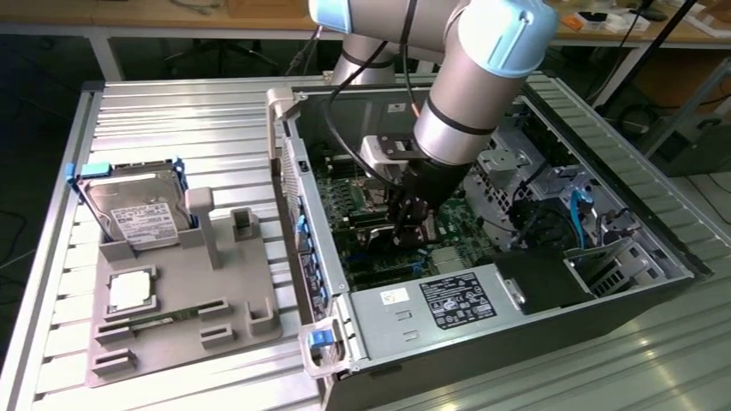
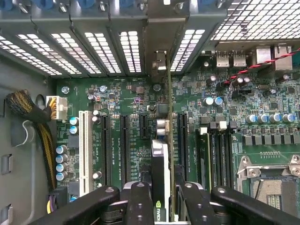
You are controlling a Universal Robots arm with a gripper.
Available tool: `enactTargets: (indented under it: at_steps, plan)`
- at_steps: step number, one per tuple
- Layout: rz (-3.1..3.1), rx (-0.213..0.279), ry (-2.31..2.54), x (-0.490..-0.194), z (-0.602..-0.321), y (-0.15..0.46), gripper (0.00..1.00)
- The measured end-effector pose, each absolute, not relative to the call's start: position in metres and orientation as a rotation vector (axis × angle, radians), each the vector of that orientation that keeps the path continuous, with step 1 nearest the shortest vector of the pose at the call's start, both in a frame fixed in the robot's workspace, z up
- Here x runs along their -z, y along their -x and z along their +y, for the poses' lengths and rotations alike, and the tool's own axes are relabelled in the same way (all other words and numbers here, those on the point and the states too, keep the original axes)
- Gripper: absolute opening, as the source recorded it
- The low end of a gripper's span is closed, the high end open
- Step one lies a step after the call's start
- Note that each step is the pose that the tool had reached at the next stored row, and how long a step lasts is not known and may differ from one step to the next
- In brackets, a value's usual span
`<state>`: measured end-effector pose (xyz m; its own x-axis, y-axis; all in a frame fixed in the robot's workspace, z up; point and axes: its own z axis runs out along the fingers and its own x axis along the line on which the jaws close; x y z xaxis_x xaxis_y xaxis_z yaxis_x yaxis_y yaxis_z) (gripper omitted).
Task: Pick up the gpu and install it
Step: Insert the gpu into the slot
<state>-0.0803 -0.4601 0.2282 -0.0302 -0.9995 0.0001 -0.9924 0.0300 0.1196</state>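
The gpu (image 2: 161, 165) is seen edge-on in the wrist view, a thin dark card standing upright over the green motherboard (image 2: 126, 96). Its silver bracket (image 2: 159, 58) reaches the case's rear slot openings. My gripper (image 2: 164, 204) is shut on the card, with one black finger (image 2: 139, 201) on each side of it. The card lines up with a long black expansion slot; whether it is fully seated I cannot tell. In the exterior view the gripper (image 1: 409, 224) reaches down into the open computer case (image 1: 306, 184), above the motherboard's middle.
A grey parts tray (image 1: 234, 300) at the exterior view's left holds a silver hard drive (image 1: 137, 210), a processor (image 1: 132, 291) and a RAM stick (image 1: 160, 324). Inside the case are a power supply (image 1: 451, 300), a braided cable bundle (image 2: 26, 105), other expansion slots (image 2: 124, 140) and the processor socket (image 2: 272, 185).
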Motion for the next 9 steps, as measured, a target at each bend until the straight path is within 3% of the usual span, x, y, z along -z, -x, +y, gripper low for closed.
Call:
enactTargets:
  at_steps: [2, 3, 5, 6, 7, 9]
  plan:
    - [-2.192, 0.131, -2.128, -0.234, -0.46, 0.08, 0.27]
    - [-2.193, 0.132, -2.128, -0.243, -0.46, 0.081, 0.49]
    - [-2.193, 0.131, -2.128, -0.276, -0.46, 0.081, 0.82]
    - [-2.193, 0.131, -2.128, -0.276, -0.46, 0.081, 0.8]
    - [-2.193, 0.131, -2.128, -0.276, -0.46, 0.081, 0.49]
    - [-2.193, 0.131, -2.127, -0.276, -0.46, 0.081, 0.11]
